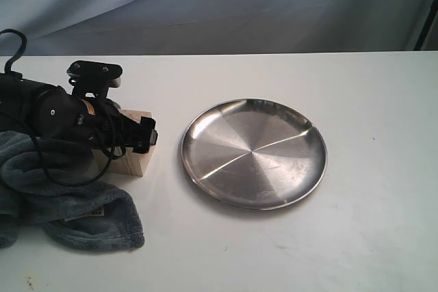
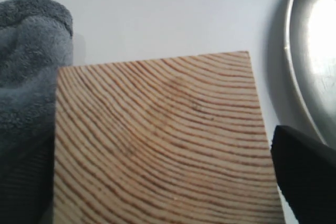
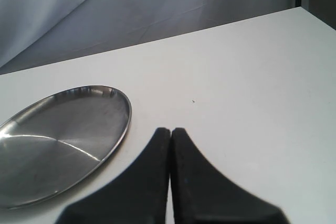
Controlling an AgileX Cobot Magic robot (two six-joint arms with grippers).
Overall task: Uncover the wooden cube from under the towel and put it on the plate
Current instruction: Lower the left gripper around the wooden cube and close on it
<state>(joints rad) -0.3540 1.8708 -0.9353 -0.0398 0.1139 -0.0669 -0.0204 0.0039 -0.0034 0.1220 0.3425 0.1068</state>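
Towel (image 1: 82,217) bunched aside, the cube (image 1: 133,162) sits bare just beside the plate (image 1: 254,158) (not yet on it), left gripper (image 1: 145,136) astride it, squeeze impossible to tell, right gripper (image 3: 170,132) pinched together; next, probably, clamp and carry over.

A plain white table (image 1: 369,237) fills the scene, faintly specked. Behind its far edge hangs a wrinkled grey-blue backdrop (image 1: 274,5), and a dark pole (image 1: 428,29) stands far right.
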